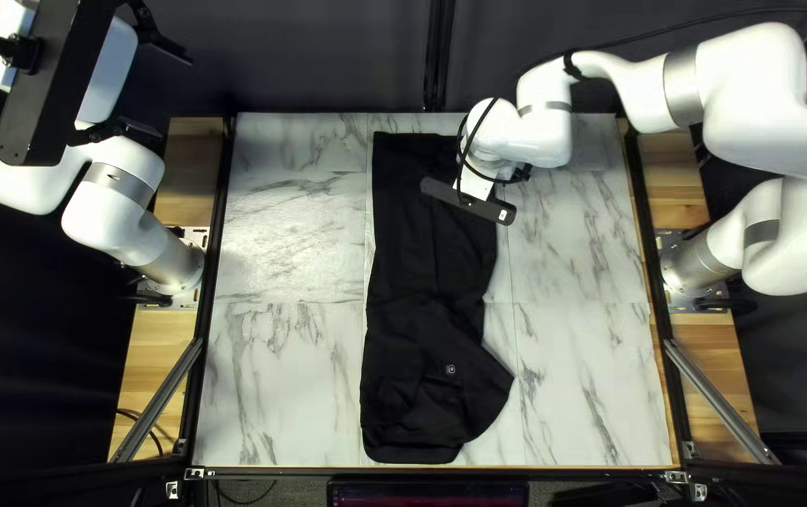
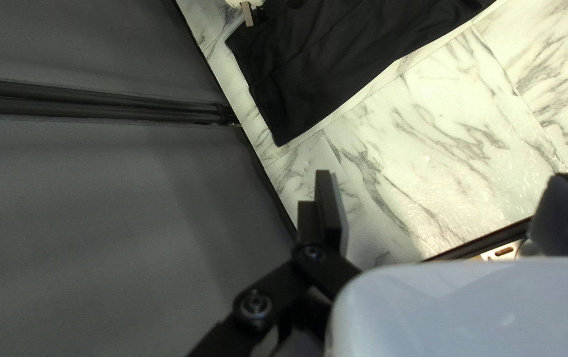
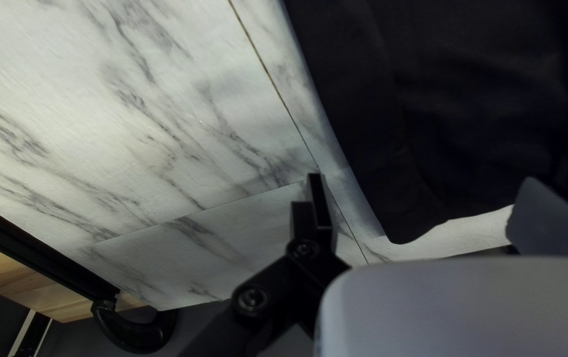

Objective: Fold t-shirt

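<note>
My left gripper (image 1: 157, 92) is released, its fingers spread wide, with nothing between them; it hangs past the left side of the marble-patterned table (image 1: 281, 244). My right gripper (image 1: 521, 175) is also parted wide, grasping nothing. Its wrist view has one finger over marble and the other near the black t-shirt (image 1: 413, 244); whether that one touches cloth I cannot tell.

The t-shirt lies lengthwise down the middle of the table in a long, narrow shape, a flap angling out to the right at its near end. There the layers are hard to separate, black on black. A small pale emblem (image 1: 451, 369) on this part shows only in the top left view.

My right arm (image 1: 544, 122) and the black bar (image 1: 469, 201) on its wrist hide part of the far end. The right wrist view shows a rounded corner there, the left wrist view the opposite, sharper one, with a bit of my right gripper cut off beyond.

Behind the table hangs the dark curtain (image 1: 328, 56). A screen (image 1: 427, 494) at the near edge is cut off.
</note>
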`<state>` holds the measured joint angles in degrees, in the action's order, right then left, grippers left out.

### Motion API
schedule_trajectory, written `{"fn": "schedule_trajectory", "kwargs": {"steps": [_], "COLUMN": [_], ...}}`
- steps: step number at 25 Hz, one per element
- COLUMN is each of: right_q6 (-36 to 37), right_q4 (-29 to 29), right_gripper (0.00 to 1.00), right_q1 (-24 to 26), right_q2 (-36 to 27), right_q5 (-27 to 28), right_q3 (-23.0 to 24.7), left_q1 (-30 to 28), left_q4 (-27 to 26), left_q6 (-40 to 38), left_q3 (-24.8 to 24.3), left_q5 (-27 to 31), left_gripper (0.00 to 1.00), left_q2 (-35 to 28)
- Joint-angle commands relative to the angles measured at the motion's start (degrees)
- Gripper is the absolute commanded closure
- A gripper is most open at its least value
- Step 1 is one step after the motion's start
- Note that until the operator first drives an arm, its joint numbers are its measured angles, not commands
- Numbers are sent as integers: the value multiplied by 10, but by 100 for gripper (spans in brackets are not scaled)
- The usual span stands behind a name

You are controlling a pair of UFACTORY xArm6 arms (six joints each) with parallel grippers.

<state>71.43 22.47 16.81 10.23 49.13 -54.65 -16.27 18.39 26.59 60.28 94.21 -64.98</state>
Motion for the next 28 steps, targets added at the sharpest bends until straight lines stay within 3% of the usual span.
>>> {"fn": "schedule_trajectory", "kwargs": {"steps": [1, 4, 5, 14, 19, 28], "right_q6": [118, 183, 174, 182, 261, 265], "right_q4": [5, 4, 15, 16, -12, -26], "right_gripper": [0, 0, 0, 0, 0, 0], "right_q1": [45, 33, 26, 28, 48, 28], "right_q2": [26, 44, 47, 50, 84, 129], "right_q5": [-35, -4, 15, 17, 74, 119], "right_q3": [-3, -19, -26, -30, -88, -123], "left_q1": [0, 0, 0, 0, 0, 0], "left_q4": [0, 0, 0, 0, 0, 0], "left_q6": [0, 0, 0, 0, 0, 0], "left_q3": [0, 0, 0, 0, 0, 0], "left_q5": [0, 0, 0, 0, 0, 0], "left_gripper": [0, 0, 0, 0, 0, 0], "left_q2": [0, 0, 0, 0, 0, 0]}}
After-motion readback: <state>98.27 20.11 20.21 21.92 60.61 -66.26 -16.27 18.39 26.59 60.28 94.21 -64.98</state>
